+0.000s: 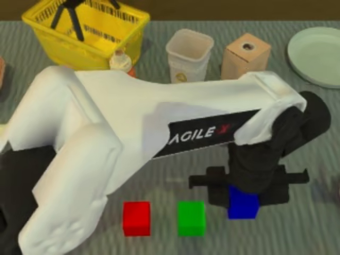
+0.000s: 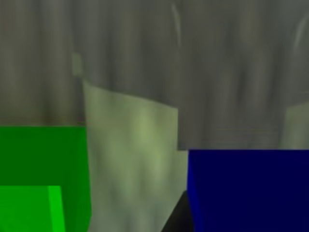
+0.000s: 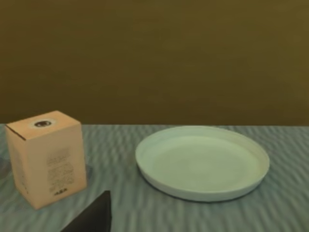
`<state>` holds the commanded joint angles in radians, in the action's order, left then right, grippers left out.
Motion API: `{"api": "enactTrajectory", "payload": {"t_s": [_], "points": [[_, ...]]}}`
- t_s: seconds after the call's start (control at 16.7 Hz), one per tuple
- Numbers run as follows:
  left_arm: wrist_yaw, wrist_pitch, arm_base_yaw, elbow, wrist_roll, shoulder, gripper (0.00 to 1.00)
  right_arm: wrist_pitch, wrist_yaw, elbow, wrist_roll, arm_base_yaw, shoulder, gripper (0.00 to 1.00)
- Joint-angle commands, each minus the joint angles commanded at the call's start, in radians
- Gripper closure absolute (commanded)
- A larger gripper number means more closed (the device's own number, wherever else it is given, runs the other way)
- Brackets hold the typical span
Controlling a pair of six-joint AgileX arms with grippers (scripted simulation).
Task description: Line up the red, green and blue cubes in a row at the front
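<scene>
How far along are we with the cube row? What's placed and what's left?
Red cube and green cube already sit side by side near the front edge. The left gripper is over the blue cube, which sits to the right of the green one and slightly farther back; whether it is gripped cannot be told. Left to do: settle blue level with the others and withdraw. The right arm is out of the top view.

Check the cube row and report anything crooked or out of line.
The blue cube sits slightly farther back than the red cube and green cube, so the row is not quite straight. The left gripper is right over the blue cube. Nothing is spilled or tipped.
</scene>
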<state>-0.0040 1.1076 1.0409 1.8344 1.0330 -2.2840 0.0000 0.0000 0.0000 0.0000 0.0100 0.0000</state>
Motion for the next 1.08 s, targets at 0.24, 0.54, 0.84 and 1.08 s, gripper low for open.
{"api": "enactTrajectory", "payload": {"t_s": [0.24, 0.54, 0.84, 1.08], "points": [[0.0, -0.056, 0.002, -0.051, 0.001, -0.013, 1.0, 0.0, 0.0, 0.0, 0.0, 0.0, 0.0, 0.0], [0.0, -0.056, 0.002, -0.051, 0.001, -0.013, 0.77, 0.0, 0.0, 0.0, 0.0, 0.0, 0.0, 0.0], [0.0, -0.056, 0.002, -0.051, 0.001, -0.013, 0.4, 0.0, 0.0, 0.0, 0.0, 0.0, 0.0, 0.0], [0.0, -0.056, 0.002, -0.051, 0.001, -0.013, 0.1, 0.0, 0.0, 0.0, 0.0, 0.0, 0.0, 0.0]]}}
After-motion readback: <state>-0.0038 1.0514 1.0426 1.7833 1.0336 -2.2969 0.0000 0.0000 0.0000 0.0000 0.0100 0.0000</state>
